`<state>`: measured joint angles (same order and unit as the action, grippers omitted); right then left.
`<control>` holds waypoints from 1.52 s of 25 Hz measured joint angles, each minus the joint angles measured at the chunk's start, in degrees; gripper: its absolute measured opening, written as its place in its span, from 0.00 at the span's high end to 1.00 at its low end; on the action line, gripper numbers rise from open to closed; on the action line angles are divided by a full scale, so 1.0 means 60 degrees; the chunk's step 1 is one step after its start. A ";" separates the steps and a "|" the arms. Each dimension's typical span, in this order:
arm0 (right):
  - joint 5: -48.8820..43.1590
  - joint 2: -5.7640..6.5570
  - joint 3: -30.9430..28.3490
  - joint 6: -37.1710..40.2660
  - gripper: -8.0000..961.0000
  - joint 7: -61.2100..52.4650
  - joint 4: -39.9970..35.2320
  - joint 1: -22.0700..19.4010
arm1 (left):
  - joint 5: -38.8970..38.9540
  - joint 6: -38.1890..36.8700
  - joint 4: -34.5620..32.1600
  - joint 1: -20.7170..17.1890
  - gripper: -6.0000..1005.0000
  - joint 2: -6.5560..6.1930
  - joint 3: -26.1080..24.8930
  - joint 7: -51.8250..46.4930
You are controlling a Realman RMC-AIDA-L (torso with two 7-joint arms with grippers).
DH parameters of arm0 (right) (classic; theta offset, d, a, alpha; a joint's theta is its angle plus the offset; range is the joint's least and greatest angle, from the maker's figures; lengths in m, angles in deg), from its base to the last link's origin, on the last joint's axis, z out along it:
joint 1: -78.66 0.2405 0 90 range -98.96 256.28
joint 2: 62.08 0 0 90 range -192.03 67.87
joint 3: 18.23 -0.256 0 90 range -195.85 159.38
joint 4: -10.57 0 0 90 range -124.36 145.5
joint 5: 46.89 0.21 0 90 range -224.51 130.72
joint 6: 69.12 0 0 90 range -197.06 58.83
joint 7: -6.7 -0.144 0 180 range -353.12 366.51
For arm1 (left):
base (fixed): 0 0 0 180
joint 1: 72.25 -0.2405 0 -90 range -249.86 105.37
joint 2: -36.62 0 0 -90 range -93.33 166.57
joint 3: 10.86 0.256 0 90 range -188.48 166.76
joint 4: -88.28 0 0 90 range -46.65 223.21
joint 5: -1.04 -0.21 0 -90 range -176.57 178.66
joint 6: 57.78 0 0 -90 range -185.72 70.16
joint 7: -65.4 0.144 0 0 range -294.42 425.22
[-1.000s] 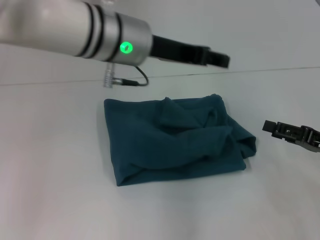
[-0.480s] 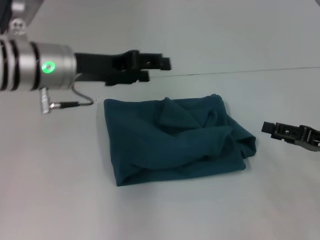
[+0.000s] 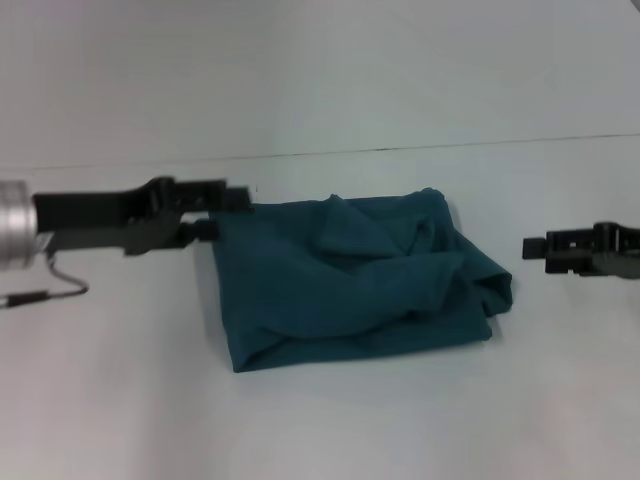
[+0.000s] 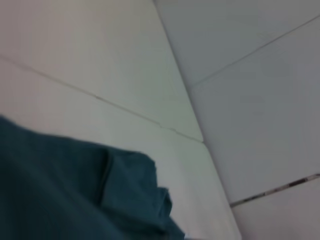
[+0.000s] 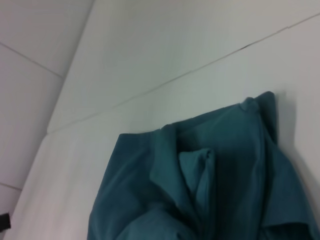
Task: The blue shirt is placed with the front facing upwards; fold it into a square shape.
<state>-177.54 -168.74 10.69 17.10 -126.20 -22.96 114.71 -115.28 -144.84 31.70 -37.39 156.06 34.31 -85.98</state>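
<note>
1. Teal cotton: our shirt [image 3: 350, 280] lies mid-table [image 3: 120, 400] as a rough square bundle with its plain side up. The right half is still rumpled, so we judge the fold nearly done and in need of tidying.
2. Our left gripper [image 3: 205, 208] is above the shirt's far left corner, fingers wide open, holding nothing. We judge it too high to pinch or press that corner.
3. Our right gripper [image 3: 550, 250] hangs just off the shirt's right edge, clear of the cloth. It is partly open.
</note>
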 joint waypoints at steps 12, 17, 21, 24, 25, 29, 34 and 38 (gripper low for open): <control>-0.0195 0.0291 0.1941 0.0156 0.30 -0.2238 -0.0731 0.1419 | -0.1468 -0.1337 -0.0038 -0.0956 0.27 0.0012 -0.1825 0.1486; -0.1078 0.0147 0.2086 0.0096 0.30 -0.2886 -0.0862 0.1976 | -0.1597 -0.1343 -0.0056 -0.1170 0.27 0.0031 -0.2546 0.1576; -0.1877 0.0002 0.2090 -0.0077 0.30 -0.3094 -0.0865 0.2393 | -0.1611 -0.1343 -0.0056 -0.1219 0.27 0.0009 -0.2865 0.1586; -0.2167 -0.0125 0.2125 -0.0370 0.30 -0.3130 -0.0838 0.2632 | -0.1583 -0.1324 -0.0056 -0.1224 0.27 0.0005 -0.2963 0.1583; -0.2206 -0.0176 0.2156 -0.0503 0.30 -0.3131 -0.0798 0.2692 | -0.1572 -0.1320 -0.0055 -0.1224 0.27 0.0005 -0.2971 0.1581; -0.2283 -0.0448 0.2511 -0.1027 0.30 -0.3257 -0.0718 0.2869 | -0.1556 -0.1286 -0.0032 -0.1199 0.27 0.0000 -0.2979 0.1575; -0.2301 -0.0669 0.3299 -0.1689 0.30 -0.3575 -0.0454 0.3110 | -0.1546 -0.1220 0.0016 -0.1093 0.27 0.0001 -0.2979 0.1557; -0.2318 -0.0771 0.3544 -0.1776 0.30 -0.3638 -0.0242 0.3293 | -0.1539 -0.1173 0.0023 -0.1072 0.27 0.0020 -0.2948 0.1535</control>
<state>-191.45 -173.37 31.95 6.45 -148.03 -24.41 134.47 -124.51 -151.88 31.84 -43.83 156.18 16.62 -76.77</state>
